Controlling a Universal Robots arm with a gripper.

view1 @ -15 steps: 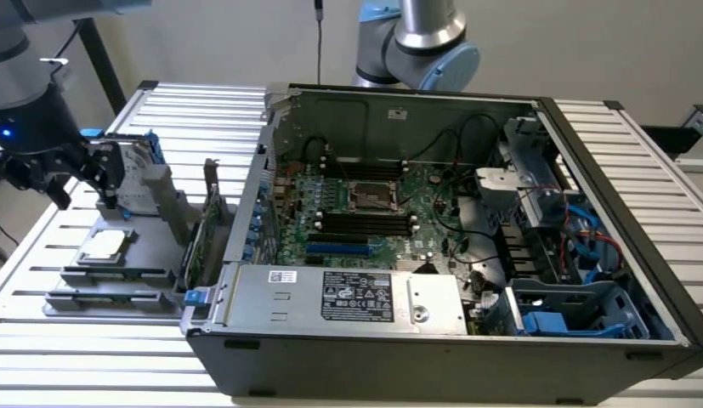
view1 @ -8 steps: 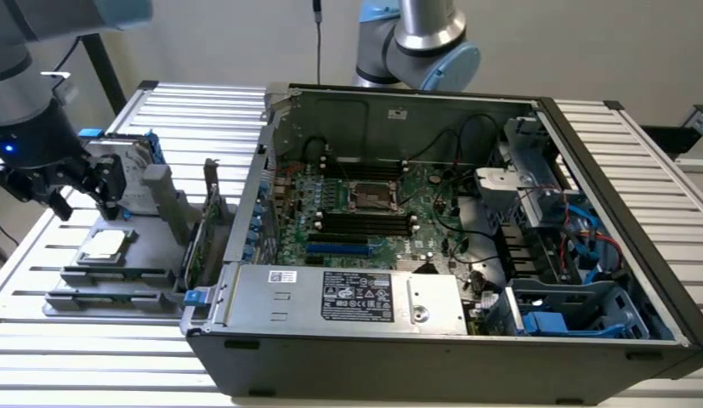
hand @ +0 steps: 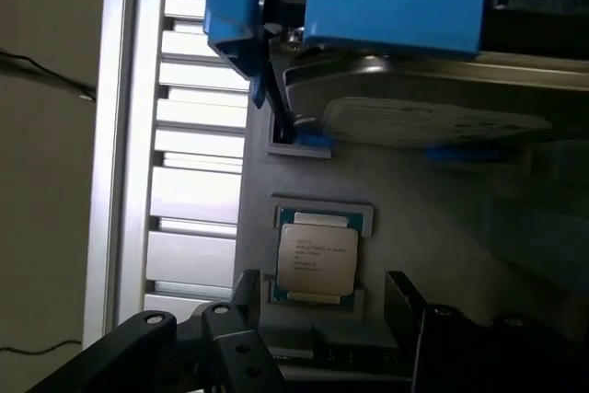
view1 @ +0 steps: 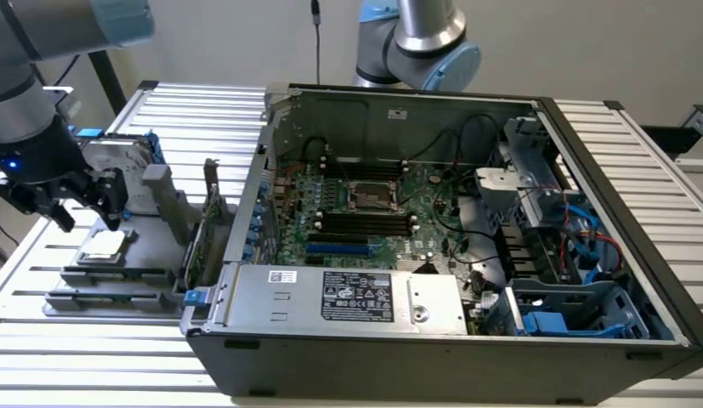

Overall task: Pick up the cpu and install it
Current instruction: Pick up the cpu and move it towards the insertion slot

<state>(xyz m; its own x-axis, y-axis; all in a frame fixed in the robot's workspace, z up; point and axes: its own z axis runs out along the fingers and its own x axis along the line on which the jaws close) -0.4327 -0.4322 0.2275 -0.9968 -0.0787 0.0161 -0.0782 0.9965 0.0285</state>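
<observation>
Hovering gripper [view1: 88, 223] just above the cpu [view1: 104, 246]; jaws spread wide

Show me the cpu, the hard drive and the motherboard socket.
cpu [hand: 317, 260]: wrist view, middle of its metal top.
hard drive [hand: 414, 121]: wrist view, its silver face.
motherboard socket [view1: 371, 197]: exterior view, its centre.

I see an open computer case [view1: 442, 361] lying on the slatted metal counter [view1: 198, 106], green motherboard [view1: 436, 183] exposed, a labelled power supply [view1: 351, 297] at its near wall. At the exterior view's left, a grey fixture [view1: 102, 293] carries a hard drive [view1: 116, 155] with blue brackets.
</observation>
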